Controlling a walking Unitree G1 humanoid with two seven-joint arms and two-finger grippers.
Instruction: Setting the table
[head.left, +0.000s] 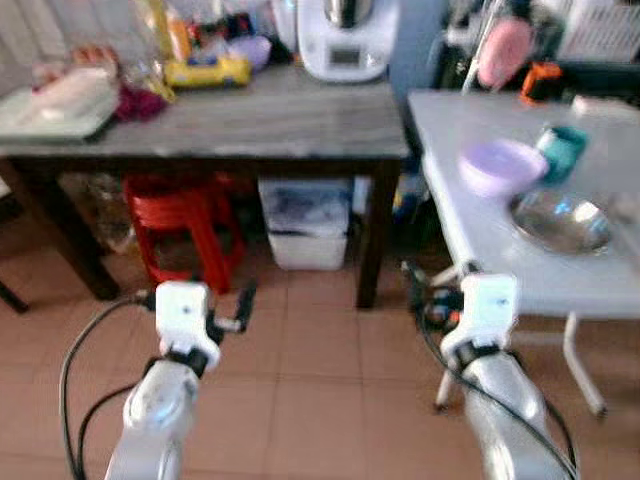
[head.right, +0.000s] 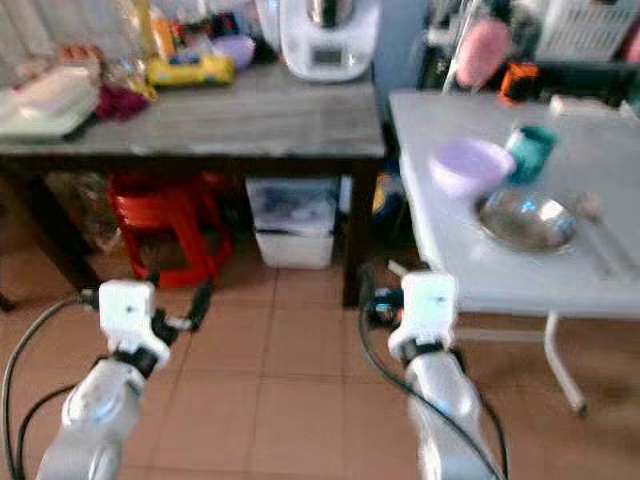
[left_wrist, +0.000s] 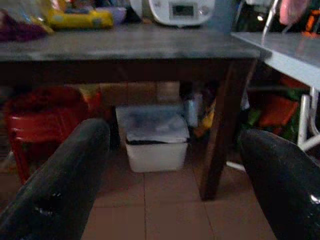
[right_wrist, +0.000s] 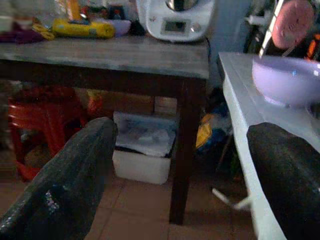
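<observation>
Both grippers, left gripper (left_wrist: 172, 170) and right gripper (right_wrist: 182, 175), hang spread and empty above the tiled floor (head.left: 320, 400). At frame right, a white table (head.left: 500, 270) holds a lavender bowl (head.left: 500, 165), teal cup (head.left: 562, 150) and steel bowl (head.left: 562, 222). The head views alone show the steel bowl whole.

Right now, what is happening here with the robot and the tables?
The robot stands on the tiled floor facing two tables, holding nothing. Its left gripper and right gripper are both open, raised in front of it. On the white folding table sit a lilac bowl, a steel bowl and a teal cup, all untouched.
</observation>
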